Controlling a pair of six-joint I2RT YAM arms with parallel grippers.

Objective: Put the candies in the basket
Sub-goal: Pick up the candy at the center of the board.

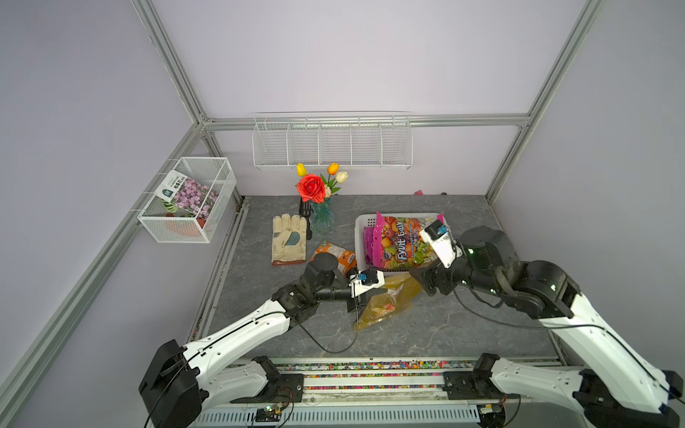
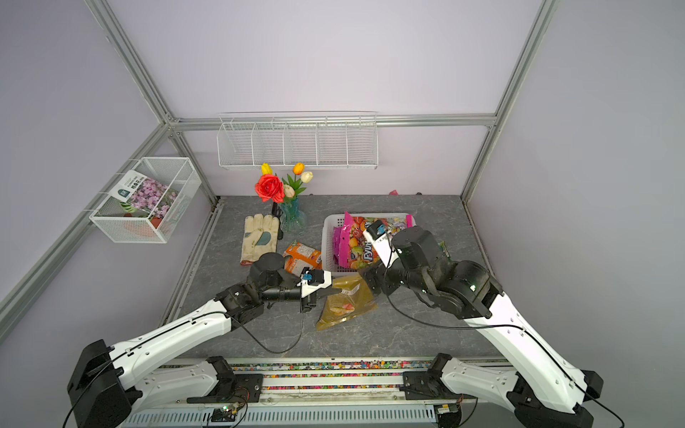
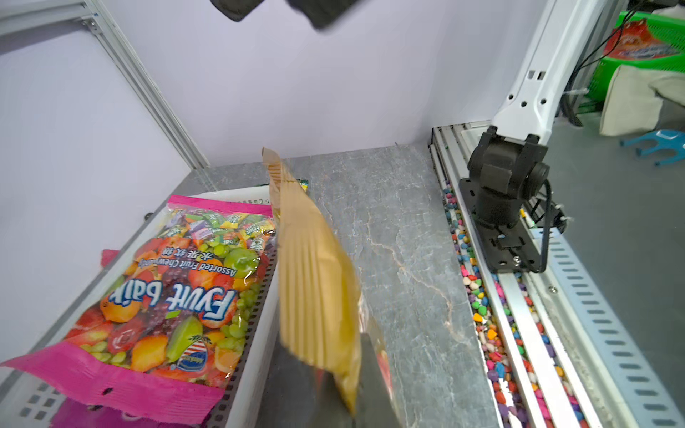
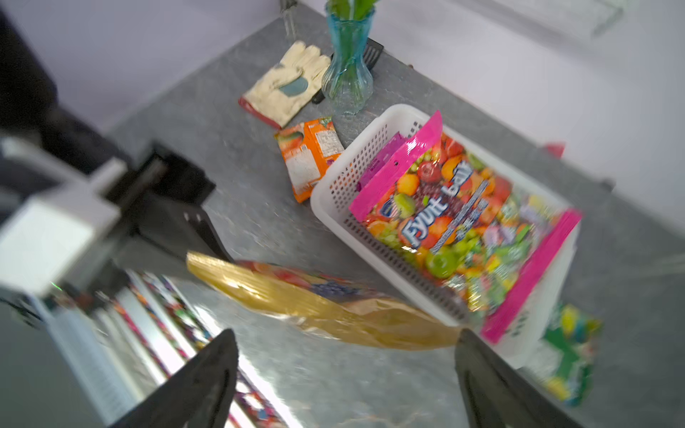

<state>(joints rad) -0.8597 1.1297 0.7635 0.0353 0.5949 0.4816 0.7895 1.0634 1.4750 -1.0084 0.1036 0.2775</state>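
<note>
Pinching the gold candy bag (image 1: 385, 307) at frame centre, the left gripper (image 2: 328, 292) holds it just below the white basket (image 1: 357, 237); the right gripper (image 4: 344, 355) stands spread. Slick film could slip free or snag the rim.

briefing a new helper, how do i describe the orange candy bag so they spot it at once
Find the white basket on the grey table. Between its wall and the cream glove a small bag lies flat on the table: the orange bag. It is the only orange one in view, outside the basket, and smaller than the gold bag nearby.
</note>
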